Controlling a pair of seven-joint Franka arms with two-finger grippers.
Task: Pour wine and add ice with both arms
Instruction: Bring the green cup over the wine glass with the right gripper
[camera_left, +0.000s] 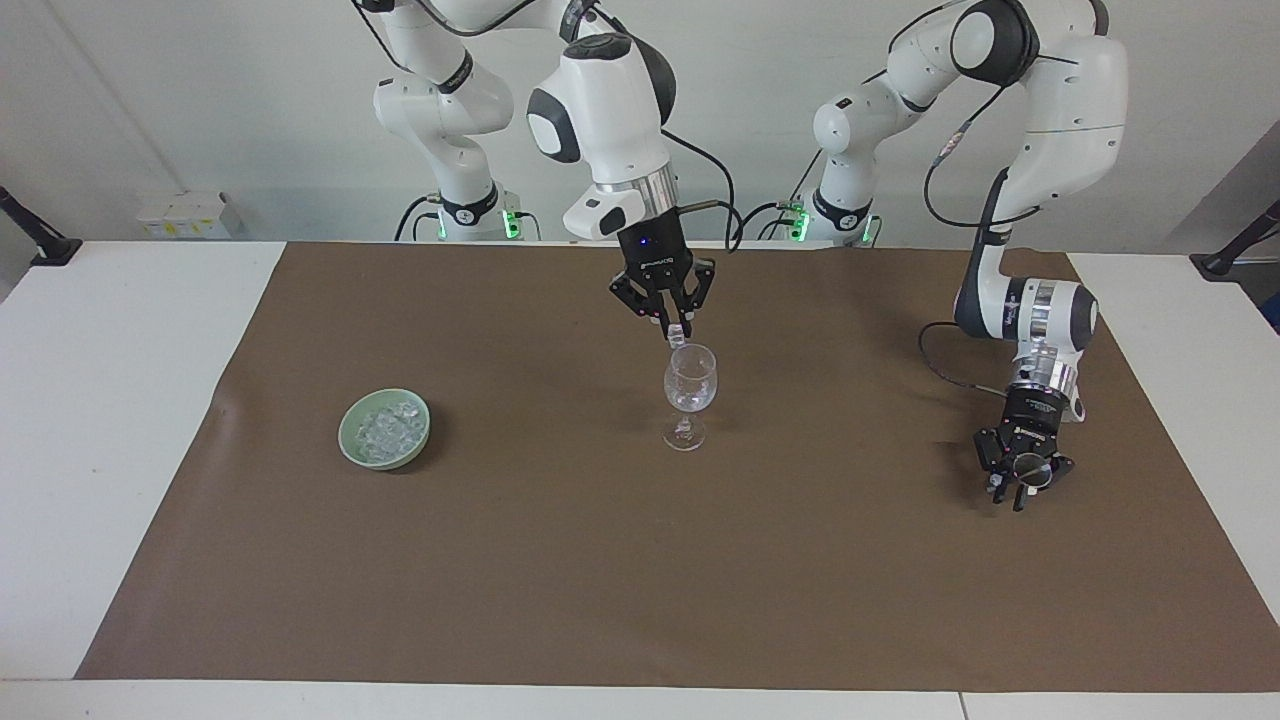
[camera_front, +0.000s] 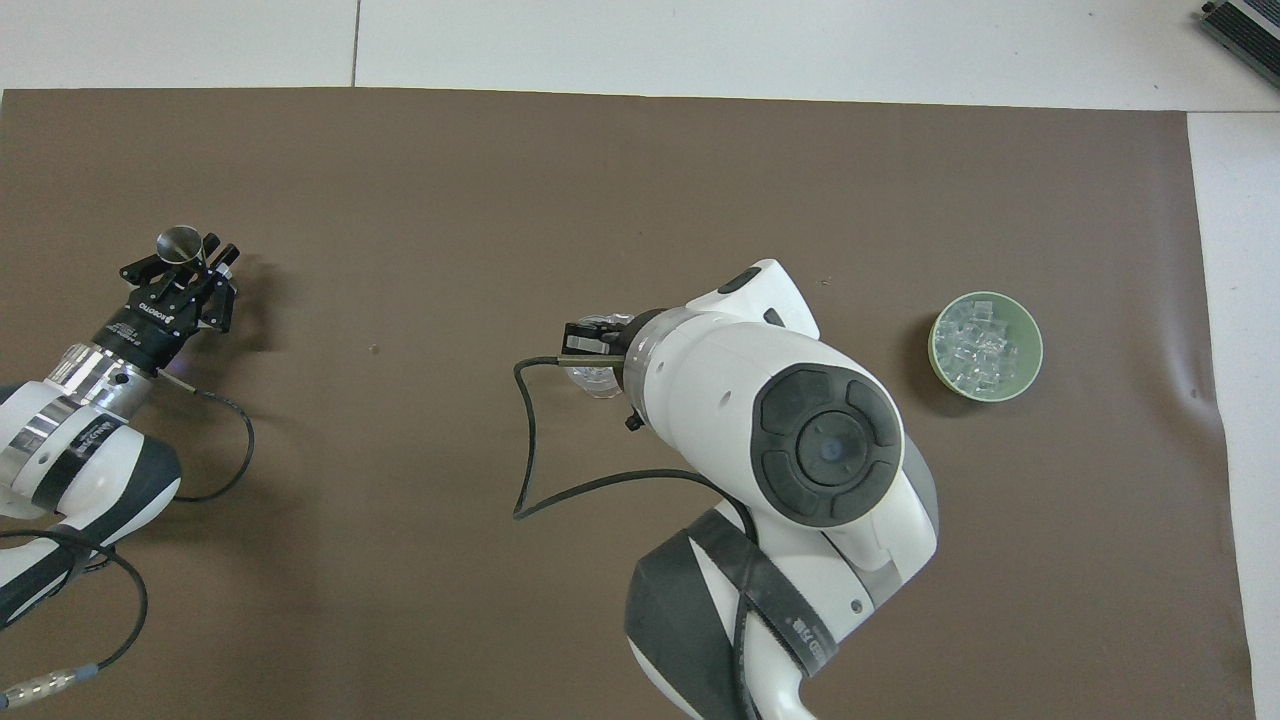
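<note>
Closest to the robots' end of the brown mat (camera_left: 640, 560), the right arm reaches out over the middle of the counter (camera_left: 110, 420), its right tool (camera_left: 676, 333) pointing straight down just above the rim of the wine glass (camera_left: 690, 390). This tool is closed, with its fingertips pinched on a single ice chunk (camera_left: 678, 340) that hangs right over the mouth of the glass. The glass stands upright on the mat; from overhead, the arm's wrist covers most of it and only part of its rim (camera_front: 590, 378) shows. A little farther from the robots, toward the right arm's end of the counter and well apart from the glass, sits a pale green bowl (camera_left: 345, 432) holding the rest of the ice (camera_left: 387, 427), a heap of clear chunks that is plain from overhead too (camera_front: 982, 342). Farthest out, at the left arm's end, the left tool (camera_left: 1010, 493) hangs low over the mat, pointing nearly level, with a small round metal cup (camera_front: 180, 241) at its tip. This tool is partly open and opening; whether it has a grip on the cup cannot be told.
</note>
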